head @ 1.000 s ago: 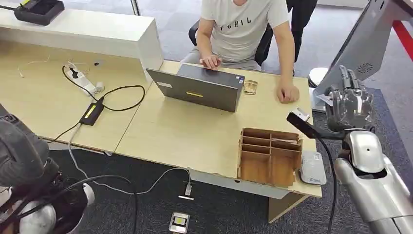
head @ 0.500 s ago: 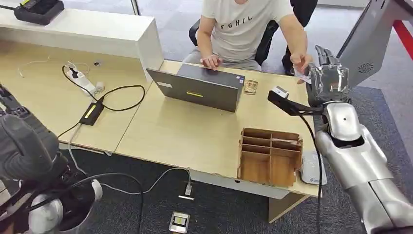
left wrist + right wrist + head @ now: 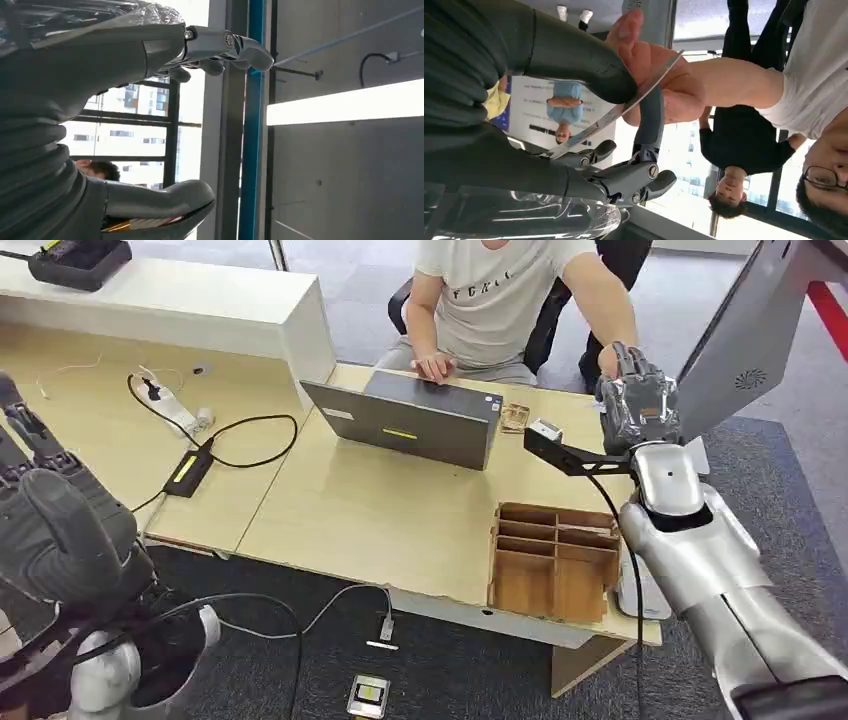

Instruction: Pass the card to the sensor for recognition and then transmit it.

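Observation:
In the right wrist view my right hand (image 3: 574,100) pinches the thin card (image 3: 624,107) between thumb and a finger. A person's hand (image 3: 669,95) grips the same card from the other side. The head view shows my right hand (image 3: 640,405) raised over the desk's far right corner, touching the seated person's lifted hand (image 3: 608,360). The white card sensor (image 3: 624,592) lies at the desk's near right edge, mostly hidden behind my right forearm. My left hand (image 3: 55,525) is raised at the lower left, fingers apart and holding nothing; the left wrist view shows the left hand (image 3: 100,100) spread against windows and the ceiling.
A wooden divided box (image 3: 555,560) stands on the desk (image 3: 380,520) beside the sensor. The person sits behind a grey laptop (image 3: 410,420). A power strip with cables (image 3: 175,415) lies on the left desk. A tall grey kiosk (image 3: 745,340) stands close on the right.
My right hand has swung left and away from me, from beside the kiosk to the person. The person's hand has lifted off the desk onto the card. My left hand has risen.

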